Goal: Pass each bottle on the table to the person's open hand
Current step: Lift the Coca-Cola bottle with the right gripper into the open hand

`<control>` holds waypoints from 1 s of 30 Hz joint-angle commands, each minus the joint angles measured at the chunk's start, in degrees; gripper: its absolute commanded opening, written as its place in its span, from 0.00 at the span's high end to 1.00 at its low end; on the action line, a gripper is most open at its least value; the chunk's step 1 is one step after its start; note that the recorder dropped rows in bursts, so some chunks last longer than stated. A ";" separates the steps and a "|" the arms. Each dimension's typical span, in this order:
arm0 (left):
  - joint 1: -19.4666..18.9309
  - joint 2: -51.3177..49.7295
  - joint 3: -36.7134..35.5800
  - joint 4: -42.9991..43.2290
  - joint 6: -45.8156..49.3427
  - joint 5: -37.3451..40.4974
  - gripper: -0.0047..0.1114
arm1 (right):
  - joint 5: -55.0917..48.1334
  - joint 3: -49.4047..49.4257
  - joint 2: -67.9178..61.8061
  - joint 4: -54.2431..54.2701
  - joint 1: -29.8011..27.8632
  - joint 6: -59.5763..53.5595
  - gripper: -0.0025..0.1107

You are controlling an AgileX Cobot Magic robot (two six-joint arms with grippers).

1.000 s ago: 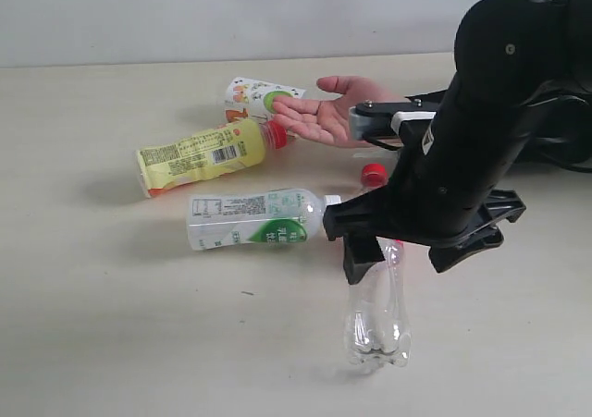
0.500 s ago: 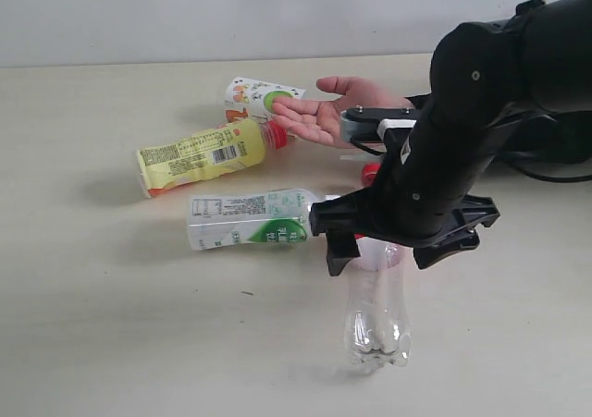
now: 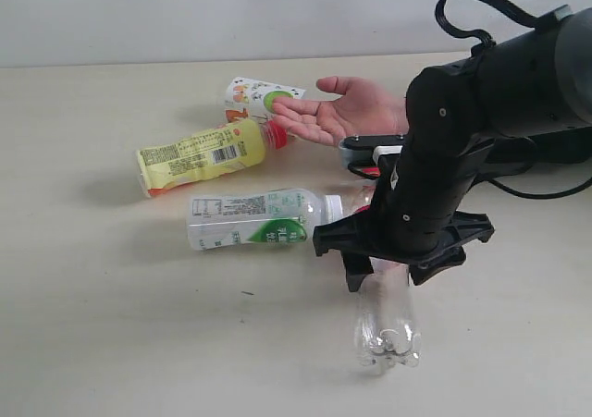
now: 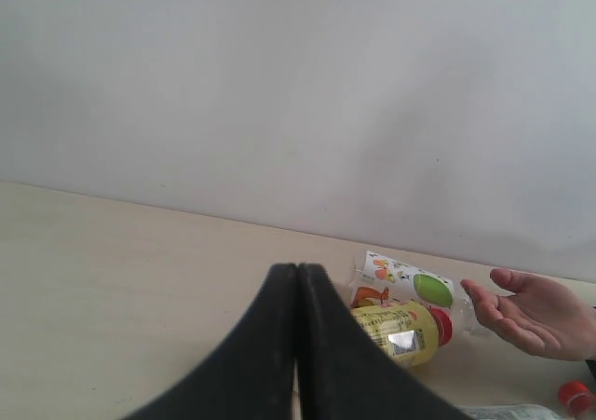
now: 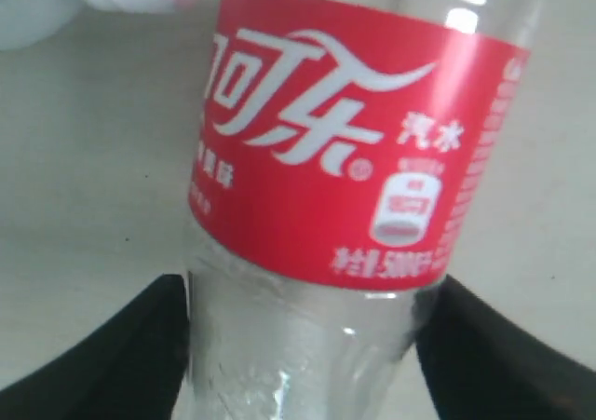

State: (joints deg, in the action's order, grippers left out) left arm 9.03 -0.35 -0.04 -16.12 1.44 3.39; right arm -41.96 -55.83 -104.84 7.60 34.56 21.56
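Whereas a second ago the right gripper (image 3: 388, 271) hung higher and further toward 3 o'clock, off the shoulder of the clear bottle (image 3: 388, 329), it has now swung toward 9 o'clock and dropped. Its crossbar sits square over the bottle's upper half. The bottle has answered, its base sliding a little toward 4 o'clock on the table (image 3: 111, 334). I judge from that nudge that contact is made and the first handover is at its grasping step, with nothing yet delivered.

In the right wrist view the two black fingers (image 5: 140, 355) lie against either side of the clear body just below the red label (image 5: 335, 169), the jaws narrowed to the bottle's width. How firm the squeeze is I cannot tell. The bottle lies on the table, base toward 6 o'clock and neck toward 12, hidden under the wrist.

The right arm is folded over, its forearm coming down from 1 o'clock and its wrist pitched steeply at the tabletop. The person's open hand (image 3: 338, 116) waits palm up at 11 o'clock of the gripper, near but apart. The white-green bottle (image 3: 254, 218) lies at 9 o'clock, its cap just beside the gripper. The yellow bottle (image 3: 199, 153) and the printed bottle (image 3: 259, 95) lie beyond at 10 o'clock.

The left gripper (image 4: 297, 280) shows only in its own wrist view, fingers pressed together on nothing, held above the table.
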 commanded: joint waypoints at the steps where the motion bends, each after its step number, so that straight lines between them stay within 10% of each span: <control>1: 0.41 0.35 0.04 0.36 0.02 -0.13 0.96 | 0.68 0.05 -0.50 -0.72 0.09 3.12 0.57; 10: 0.41 0.35 0.04 0.36 0.02 -0.13 0.96 | -0.17 0.05 -0.50 -0.72 0.09 8.53 0.98; 22: 0.41 0.35 0.04 0.36 0.02 -0.13 0.96 | -9.75 -5.07 11.17 0.42 0.09 -1.01 0.98; 30: 0.41 0.35 0.04 0.36 0.02 -0.13 0.96 | -17.27 -32.39 2.39 -9.02 0.09 -0.90 0.98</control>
State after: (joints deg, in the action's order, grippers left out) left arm 9.03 -0.35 -0.04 -16.12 1.44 3.39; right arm -55.59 -80.63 -97.76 1.33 34.56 21.39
